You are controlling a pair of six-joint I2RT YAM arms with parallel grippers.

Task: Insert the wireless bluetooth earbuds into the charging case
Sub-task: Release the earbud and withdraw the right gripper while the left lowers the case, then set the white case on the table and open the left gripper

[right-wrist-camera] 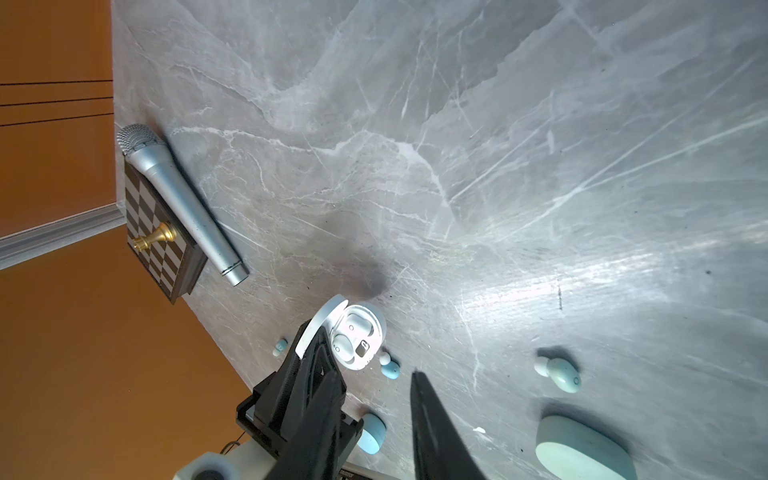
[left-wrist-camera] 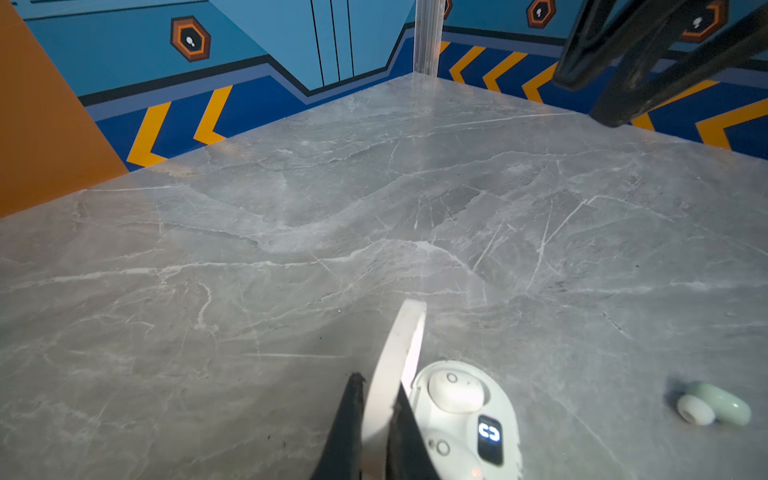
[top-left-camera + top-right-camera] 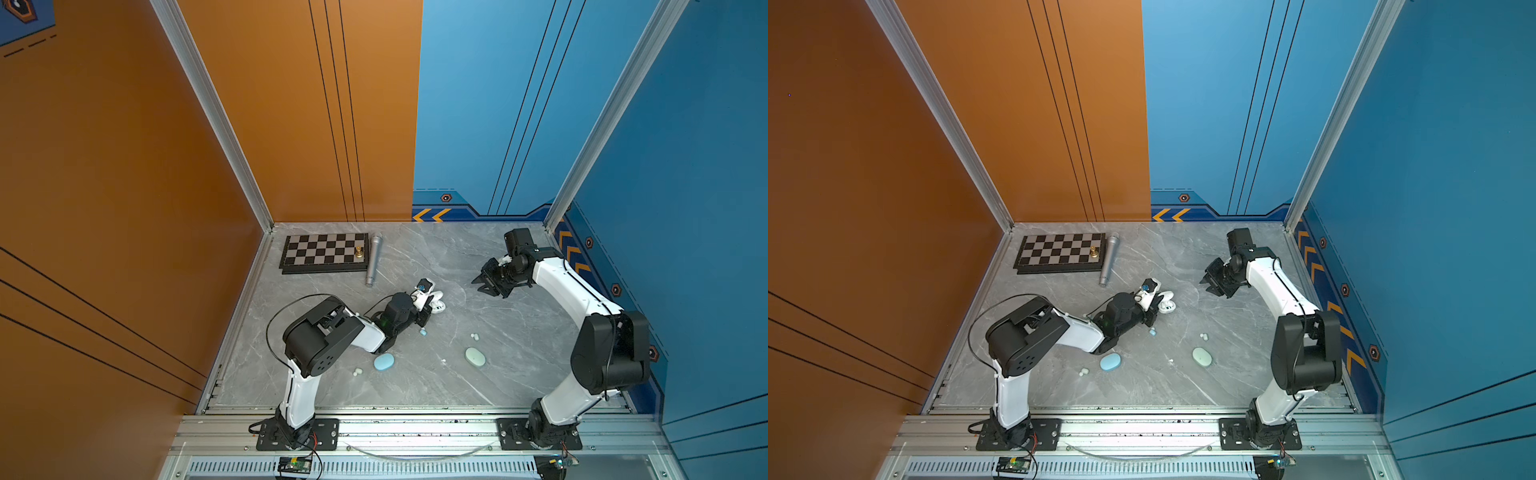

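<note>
Table [image 3: 519,374]: grey marble, white veining
Chessboard [image 3: 324,248]: black-and-silver checks
Chess piece [image 3: 359,252]: gold
Microphone [image 3: 372,259]: silver
Open case [image 3: 437,303]: white
Left closed case [image 3: 383,361]: light blue
Right closed case [image 3: 475,356]: pale green

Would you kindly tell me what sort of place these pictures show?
Most likely a robot test cell: a left arm and right arm bolted to an aluminium rail, printed wall panels in metal framing around a marble-look table, with unrelated props, a chessboard and microphone.
</note>
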